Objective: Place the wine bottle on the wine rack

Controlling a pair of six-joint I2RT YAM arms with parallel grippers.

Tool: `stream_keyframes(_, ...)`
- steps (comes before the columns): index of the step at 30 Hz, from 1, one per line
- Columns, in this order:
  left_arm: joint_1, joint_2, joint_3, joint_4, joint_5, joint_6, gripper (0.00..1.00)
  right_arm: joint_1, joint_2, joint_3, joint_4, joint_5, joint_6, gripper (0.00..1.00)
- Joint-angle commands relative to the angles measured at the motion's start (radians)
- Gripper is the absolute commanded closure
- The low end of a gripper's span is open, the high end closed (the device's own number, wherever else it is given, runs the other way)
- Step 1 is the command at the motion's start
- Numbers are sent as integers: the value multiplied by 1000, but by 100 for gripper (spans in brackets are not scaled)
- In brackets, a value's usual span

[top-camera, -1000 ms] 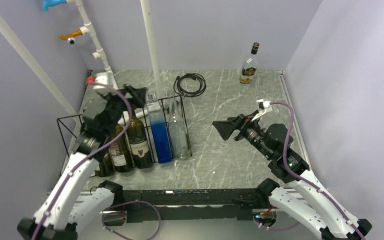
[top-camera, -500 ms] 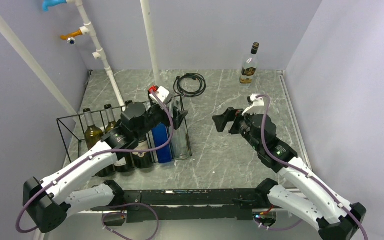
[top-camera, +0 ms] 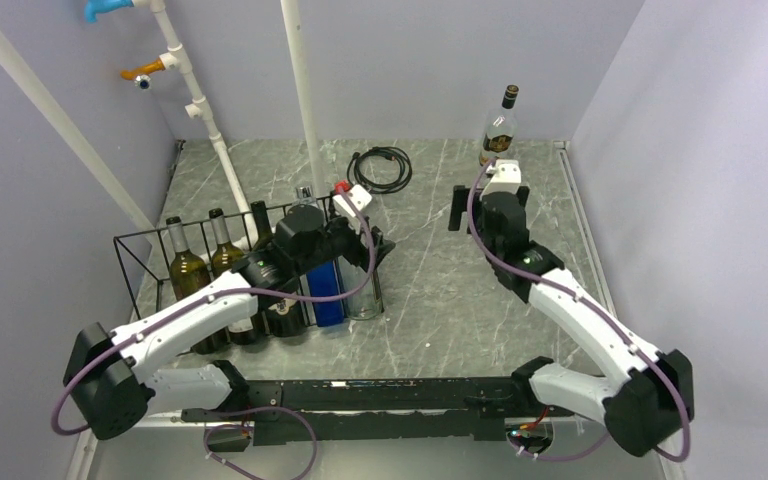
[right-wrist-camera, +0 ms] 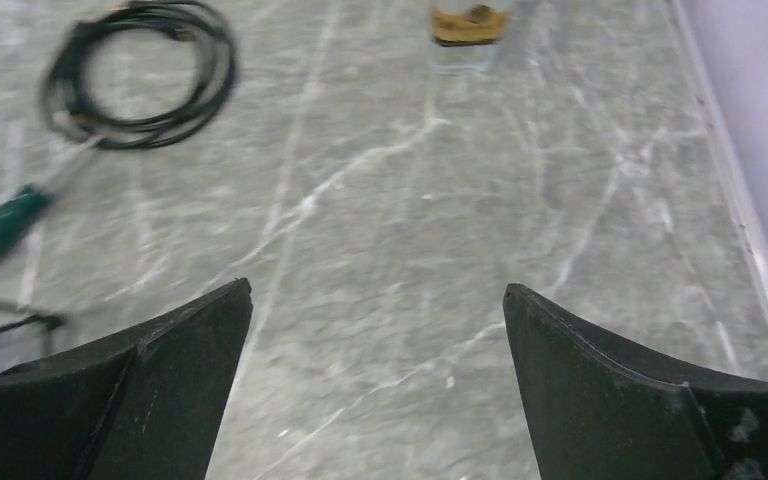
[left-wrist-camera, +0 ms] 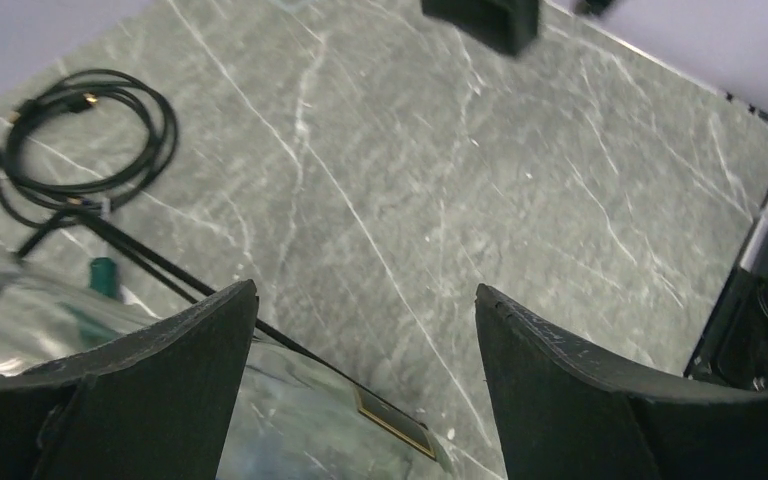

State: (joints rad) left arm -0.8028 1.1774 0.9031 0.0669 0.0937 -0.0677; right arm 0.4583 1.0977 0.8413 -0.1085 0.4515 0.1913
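The wine bottle [top-camera: 498, 128], clear with a gold label and black cap, stands alone at the table's back right; its base shows at the top of the right wrist view [right-wrist-camera: 470, 22]. My right gripper [top-camera: 488, 200] faces it from some way off, and its jaws [right-wrist-camera: 378, 290] are open with only bare table between them. The wine rack [top-camera: 132, 243], a low black wire frame, sits at the left with dark, blue and clear bottles in it. My left gripper [top-camera: 372, 240] hovers open over the rack's right end, above the clear bottle [left-wrist-camera: 290, 420].
A coiled black cable [top-camera: 380, 168] lies at the back middle, with a green-handled tool [right-wrist-camera: 0, 230] beside it. White pipes [top-camera: 300, 90] rise behind the rack. Walls close in the table on the left, back and right.
My left arm swung right, from over the rack's middle to its right end, its jaws narrowing slightly. My right gripper turned from facing left toward the back and the lone bottle.
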Motion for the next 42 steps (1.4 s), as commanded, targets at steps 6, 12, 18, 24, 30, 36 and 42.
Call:
stream_keyframes(6,-60,-13,47,8,45,14,15,-271,245,177,156,-143,-34,0)
stream_keyframes(12,-64,-9,55,-2,39,5,15,-384,425,364,216,-272,-52,0)
stream_keyframes(18,-63,-8,60,-14,13,8,14,-390,609,552,281,-270,-142,0)
stream_keyframes(24,-64,-19,53,-11,-23,31,14,-390,803,735,287,-250,-150,0)
stream_keyframes(30,-63,-10,55,-18,-26,37,14,-403,1000,926,260,-220,-136,0)
stream_keyframes(36,-64,-6,54,-17,-38,51,14,-408,1147,1048,239,-240,-138,5)
stream_keyframes(42,-62,10,62,-29,-60,55,14,-410,1141,974,280,-301,-111,46)
